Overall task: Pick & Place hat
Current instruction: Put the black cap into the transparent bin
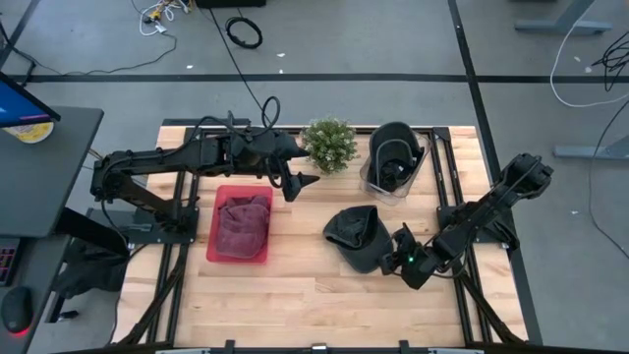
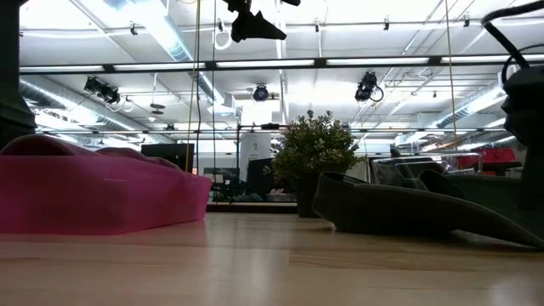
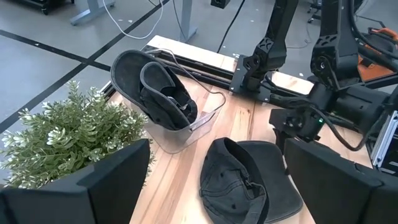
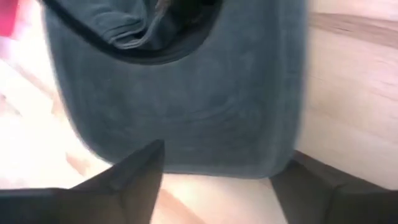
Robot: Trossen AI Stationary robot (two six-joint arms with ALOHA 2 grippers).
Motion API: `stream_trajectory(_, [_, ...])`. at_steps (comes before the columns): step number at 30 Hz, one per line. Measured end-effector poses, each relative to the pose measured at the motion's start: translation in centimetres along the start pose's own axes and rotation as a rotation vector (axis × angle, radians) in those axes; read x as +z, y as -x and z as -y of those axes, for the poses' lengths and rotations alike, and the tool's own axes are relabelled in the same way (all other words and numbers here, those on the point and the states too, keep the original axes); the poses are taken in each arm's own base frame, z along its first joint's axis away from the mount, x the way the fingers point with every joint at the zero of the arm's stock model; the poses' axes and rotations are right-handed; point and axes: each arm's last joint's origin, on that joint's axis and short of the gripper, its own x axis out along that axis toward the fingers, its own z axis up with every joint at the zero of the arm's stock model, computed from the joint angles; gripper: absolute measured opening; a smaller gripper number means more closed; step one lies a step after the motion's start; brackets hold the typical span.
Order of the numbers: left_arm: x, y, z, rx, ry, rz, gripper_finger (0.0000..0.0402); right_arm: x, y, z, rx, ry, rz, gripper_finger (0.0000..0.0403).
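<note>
A: What is the hat [image 1: 356, 236] looking like?

B: It is lying upside down on the wooden table [image 1: 295, 295], a dark grey cap with its hollow crown facing up and its flat brim pointing toward the right. The left wrist view is showing the crown's outer seams and the brim spreading over the wood.

A: And where is it sitting on the table?

B: Right of the middle, nearer the near edge than the far one. The red tray [image 1: 239, 227] with a maroon cloth [image 1: 242, 223] in it is lying well apart on its left. Beyond it, at the far side, a clear bin [image 1: 390, 167] is holding another dark hat [image 1: 395, 149], with a small potted plant [image 1: 330, 145] just left of that bin.

A: How is the right gripper [image 1: 397, 246] standing to the hat?

B: It is sitting low at the hat's right side, at the brim. In its wrist view the brim's edge is lying between the two dark fingers [image 4: 134, 177], which are standing apart on either side. I cannot tell whether they are pressing on the brim.

A: The left gripper [image 1: 309, 183]?

B: It is hanging high, far left of the hat, near the plant, fingers spread wide and carrying nothing.
</note>
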Motion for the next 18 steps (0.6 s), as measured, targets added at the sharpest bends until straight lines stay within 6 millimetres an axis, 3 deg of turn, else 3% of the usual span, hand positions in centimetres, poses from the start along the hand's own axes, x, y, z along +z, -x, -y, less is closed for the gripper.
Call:
stream_trajectory(4, [0.0, 0.0, 0.0, 0.000, 0.000, 0.000, 0.0376, 0.1, -0.2, 0.9, -0.021, -0.057, -0.007, 0.0183])
stream_trajectory(9, [0.0, 0.0, 0.0, 0.000, -0.005, 0.000, 0.0376, 0.0, -0.1, 0.6, 0.008, -0.043, -0.051, 0.0033])
stream_trajectory(13, [0.0, 0.0, 0.0, 0.002, -0.007, 0.001, 0.0376, 0.3, 0.8, 0.0, 0.042, -0.011, -0.083, 0.0019])
stream_trajectory(18, [0.0, 0.0, 0.0, 0.007, -0.008, 0.002, 0.0376, 1.2, 3.6, -2.0, 0.038, 0.103, -0.094, 0.0008])
